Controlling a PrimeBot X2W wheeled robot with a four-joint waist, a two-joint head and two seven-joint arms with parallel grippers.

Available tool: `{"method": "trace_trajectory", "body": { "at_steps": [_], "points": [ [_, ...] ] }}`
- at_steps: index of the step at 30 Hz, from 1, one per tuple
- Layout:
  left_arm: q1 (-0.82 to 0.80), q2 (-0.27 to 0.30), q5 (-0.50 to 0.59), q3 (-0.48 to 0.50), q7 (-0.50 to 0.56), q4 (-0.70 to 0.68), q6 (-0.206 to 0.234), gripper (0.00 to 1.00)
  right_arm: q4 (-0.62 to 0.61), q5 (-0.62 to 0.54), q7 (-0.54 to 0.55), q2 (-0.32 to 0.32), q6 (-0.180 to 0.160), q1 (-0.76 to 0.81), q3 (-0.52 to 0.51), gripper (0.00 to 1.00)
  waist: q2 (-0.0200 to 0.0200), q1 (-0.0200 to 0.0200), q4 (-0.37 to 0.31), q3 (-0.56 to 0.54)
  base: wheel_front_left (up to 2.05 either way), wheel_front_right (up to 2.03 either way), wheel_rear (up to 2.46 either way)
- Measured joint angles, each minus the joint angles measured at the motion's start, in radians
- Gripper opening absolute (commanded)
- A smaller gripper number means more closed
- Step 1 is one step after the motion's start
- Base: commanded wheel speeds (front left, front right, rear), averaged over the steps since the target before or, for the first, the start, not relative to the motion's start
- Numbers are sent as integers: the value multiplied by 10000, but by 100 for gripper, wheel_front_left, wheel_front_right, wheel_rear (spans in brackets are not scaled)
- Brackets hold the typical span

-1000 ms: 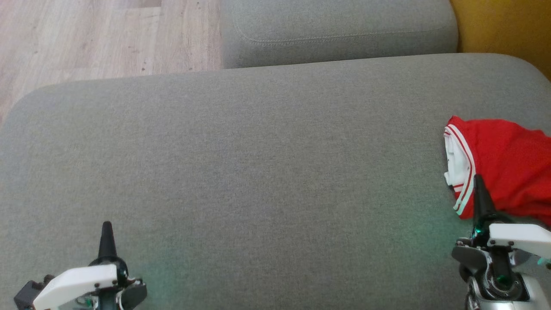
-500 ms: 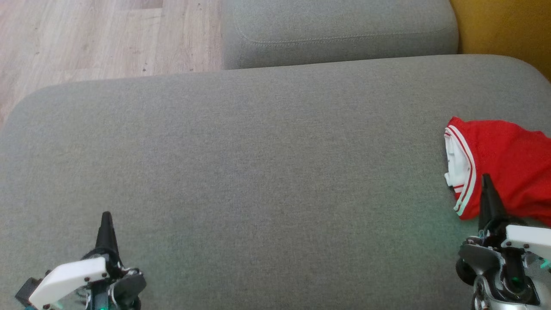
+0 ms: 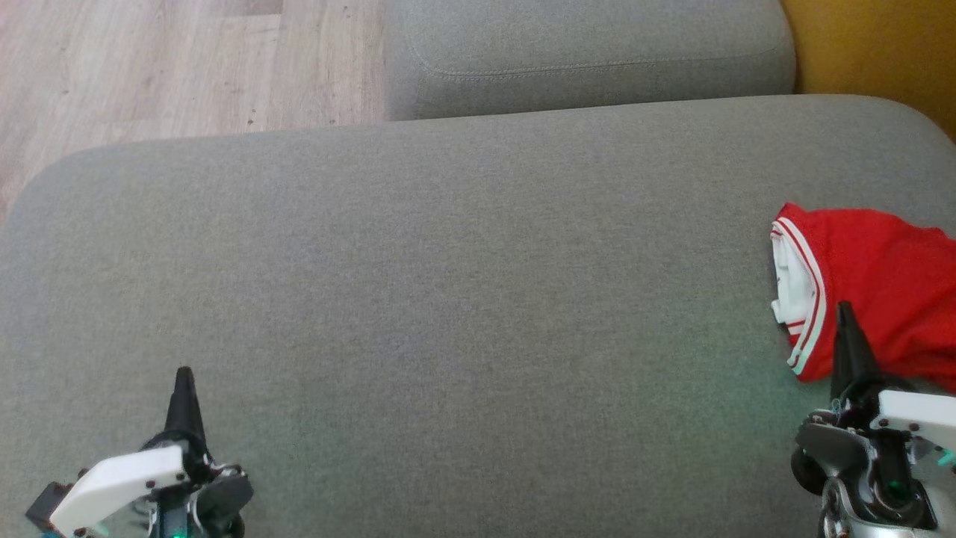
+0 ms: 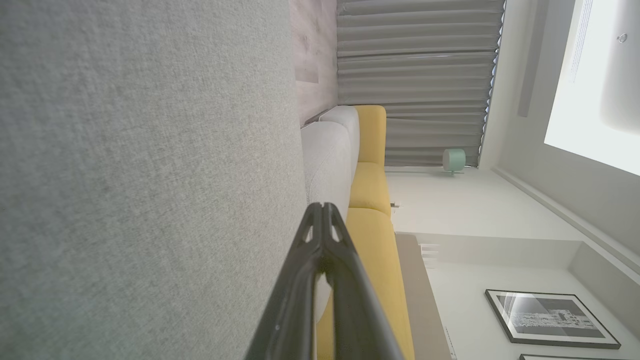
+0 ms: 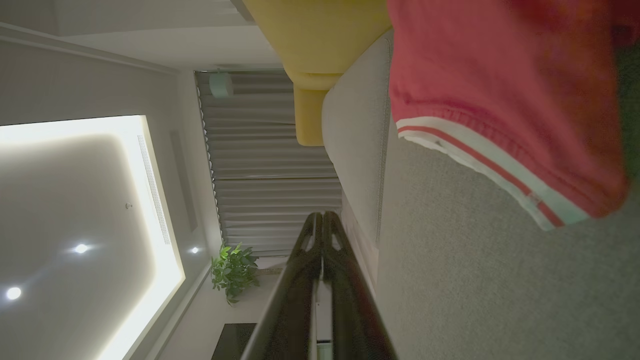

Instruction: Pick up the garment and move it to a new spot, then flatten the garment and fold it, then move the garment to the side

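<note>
the red garment (image 3: 874, 291) lies bunched at the right edge of the frame on the grey sofa cushion (image 3: 478, 299), with its white striped trim facing left. the right gripper (image 3: 844, 314), lower right, has its fingers pressed together and empty, just beside the garment's lower edge. the left gripper (image 3: 184, 377), lower left, is likewise pressed together and empty, well apart from it.

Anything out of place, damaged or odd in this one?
Nothing stands out. The jersey lies in a compact bundle at the right of the grey cushion, one striped white sleeve showing on its left side. The left claw and right claw are shut and empty.
</note>
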Motion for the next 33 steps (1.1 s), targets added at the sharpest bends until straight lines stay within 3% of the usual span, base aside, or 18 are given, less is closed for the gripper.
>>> {"method": "trace_trajectory", "body": {
  "at_steps": [33],
  "points": [
    [0, 0, 0, 2, 0, 0, 0, 0, 0, 0, 0, 0, 2, 0, 0, 0, 0, 0, 0, 1, 0, 0, 0]
  ]
}}
